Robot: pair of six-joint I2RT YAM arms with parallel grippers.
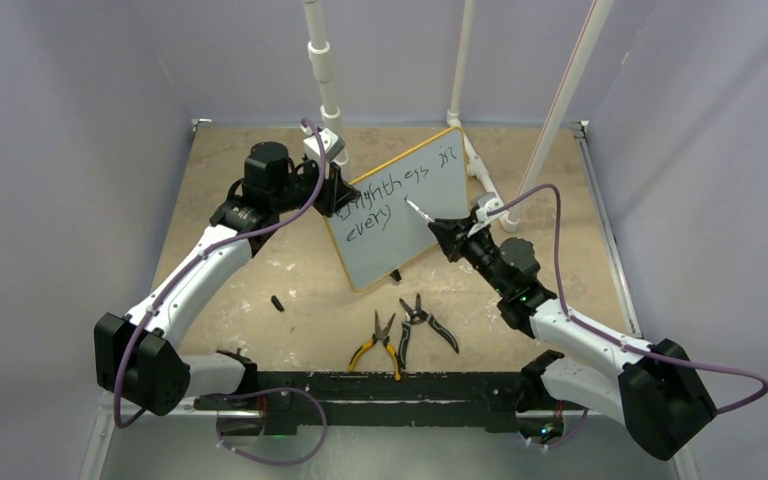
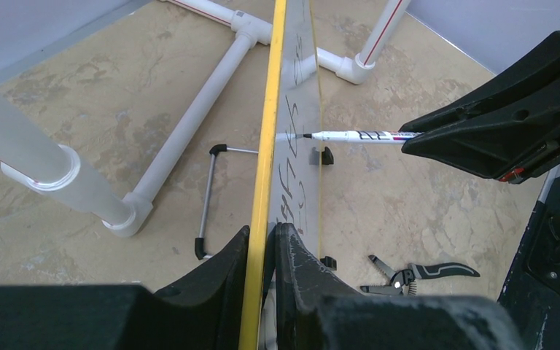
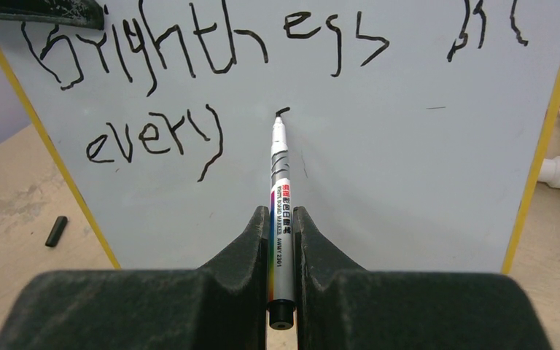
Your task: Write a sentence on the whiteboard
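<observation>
The whiteboard (image 1: pixel 400 215) with a yellow rim stands tilted on its edge at mid-table. My left gripper (image 1: pixel 334 190) is shut on its left rim (image 2: pixel 262 240) and holds it up. The sentence (image 3: pixel 189 51) reads "Brightness in" on the top line and "every" (image 3: pixel 153 138) below, with a small fresh stroke (image 3: pixel 282 111) after it. My right gripper (image 3: pixel 282 219) is shut on a silver whiteboard marker (image 3: pixel 280 182); its tip touches the board just under that stroke. The marker also shows in the left wrist view (image 2: pixel 357 135), tip on the board face.
Two pairs of pliers (image 1: pixel 400 330) lie in front of the board. A black marker cap (image 1: pixel 277 303) lies to the left. White PVC pipes (image 1: pixel 325 70) stand behind the board. A wire stand (image 2: pixel 208 200) lies on the table behind it.
</observation>
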